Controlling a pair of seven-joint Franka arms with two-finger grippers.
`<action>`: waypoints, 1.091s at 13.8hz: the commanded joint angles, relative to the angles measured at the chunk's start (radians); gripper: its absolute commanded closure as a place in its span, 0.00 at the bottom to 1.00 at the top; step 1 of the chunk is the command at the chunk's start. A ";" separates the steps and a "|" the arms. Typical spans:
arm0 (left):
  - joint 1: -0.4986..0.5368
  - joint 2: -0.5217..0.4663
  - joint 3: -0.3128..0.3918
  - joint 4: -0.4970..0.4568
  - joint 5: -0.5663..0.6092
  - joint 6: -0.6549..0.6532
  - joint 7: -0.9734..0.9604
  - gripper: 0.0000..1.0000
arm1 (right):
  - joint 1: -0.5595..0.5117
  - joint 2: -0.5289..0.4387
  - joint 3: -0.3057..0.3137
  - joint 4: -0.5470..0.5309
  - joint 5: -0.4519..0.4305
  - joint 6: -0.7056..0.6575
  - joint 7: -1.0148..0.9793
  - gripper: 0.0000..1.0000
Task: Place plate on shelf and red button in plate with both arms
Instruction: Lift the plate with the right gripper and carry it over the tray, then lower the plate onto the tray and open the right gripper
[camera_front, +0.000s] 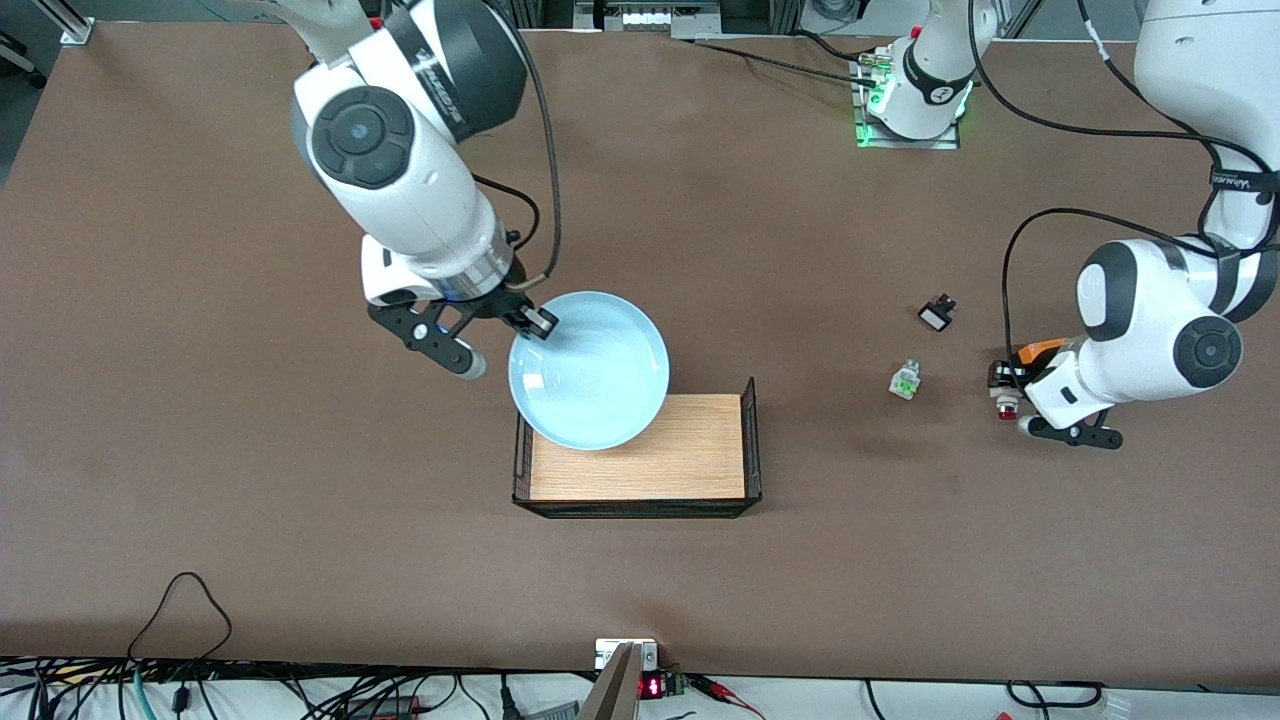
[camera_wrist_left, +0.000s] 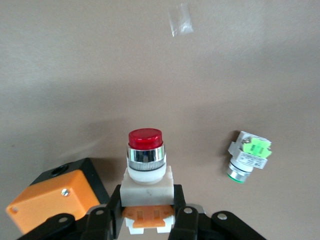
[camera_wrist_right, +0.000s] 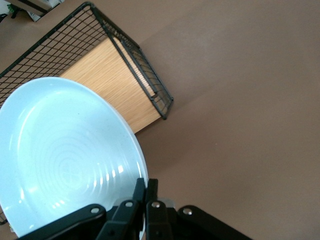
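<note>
My right gripper is shut on the rim of the pale blue plate and holds it over the end of the wire tray toward the right arm. In the right wrist view the fingers pinch the plate's edge. My left gripper is low at the left arm's end of the table. It is shut on the white body of the red button, with its red cap pointing away from the fingers. The button is lifted.
The tray has a wooden floor and black mesh walls. An orange box with a hole lies right beside the left gripper. A green-capped white part and a small black part lie between the left gripper and the tray.
</note>
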 joint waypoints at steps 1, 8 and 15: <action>-0.011 -0.043 -0.003 0.068 0.023 -0.125 -0.030 0.91 | 0.024 0.034 -0.009 0.007 0.009 0.060 0.028 1.00; -0.040 -0.050 -0.011 0.254 0.023 -0.351 -0.085 0.91 | 0.043 0.111 -0.011 -0.036 0.001 0.227 0.026 0.99; -0.045 -0.052 -0.011 0.352 0.012 -0.417 -0.132 0.91 | 0.044 0.160 -0.012 -0.087 -0.049 0.366 0.026 0.98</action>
